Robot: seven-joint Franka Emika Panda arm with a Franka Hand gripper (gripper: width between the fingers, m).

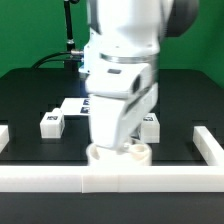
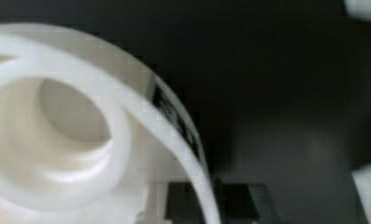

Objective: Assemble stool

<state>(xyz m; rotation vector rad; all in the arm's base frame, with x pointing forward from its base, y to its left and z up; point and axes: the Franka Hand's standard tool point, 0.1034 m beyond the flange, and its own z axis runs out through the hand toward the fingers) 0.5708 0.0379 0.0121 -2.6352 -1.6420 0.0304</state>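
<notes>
The round white stool seat point(image 1: 136, 154) lies on the black table against the front rail, partly hidden by my arm. In the wrist view the seat point(image 2: 57, 110) fills the left half of the picture, with a socket showing and its rim running down between my dark fingers point(image 2: 248, 200). My gripper point(image 2: 214, 200) is closed on that rim; in the exterior view the gripper point(image 1: 118, 146) is right at the seat. One white tagged leg point(image 1: 52, 122) lies at the exterior view's left, and another leg point(image 1: 150, 126) lies at its right behind the arm. The third leg is hidden.
The marker board point(image 1: 72, 104) lies behind the arm. White border rails run along the front point(image 1: 110, 178), the exterior view's right point(image 1: 207, 148) and its left point(image 1: 3, 137). A black pole with cables stands at the back point(image 1: 68, 30).
</notes>
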